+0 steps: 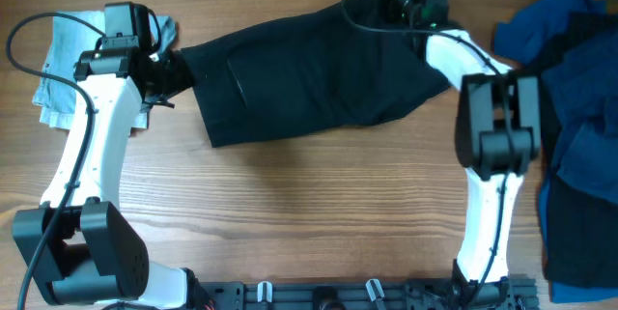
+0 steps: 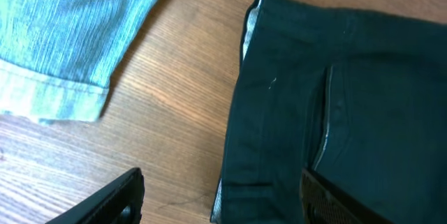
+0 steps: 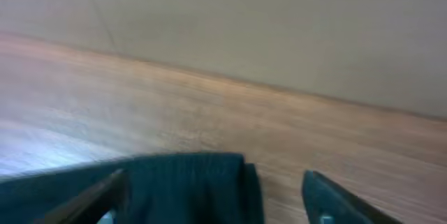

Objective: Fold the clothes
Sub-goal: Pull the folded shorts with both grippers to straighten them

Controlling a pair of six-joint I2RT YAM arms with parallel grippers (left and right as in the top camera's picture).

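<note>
Black garment [image 1: 309, 78] is lying spread across the far half of the tabletop [image 1: 319, 213], between the folded pale-blue piece [image 1: 58, 69] on your left and the heap of blue clothes [image 1: 579, 126] on your right. You are lining up a grab at both ends, I judge, so go gently. Bring each arm down until the cloth edge is sitting well between the fingers. Pinch every layer before lifting, or the fold will be coming out skewed.

The left jaws are standing wide open and holding nothing. Their fingers [image 2: 115, 199] are hovering at the garment's left hem, one side over bare wood.

The right jaws are gaping wide too, at the far right corner, with dark cloth lying between the fingers [image 3: 342, 196]. That view is blurred, so they are probably only straddling the cloth, not gripping it.
</note>
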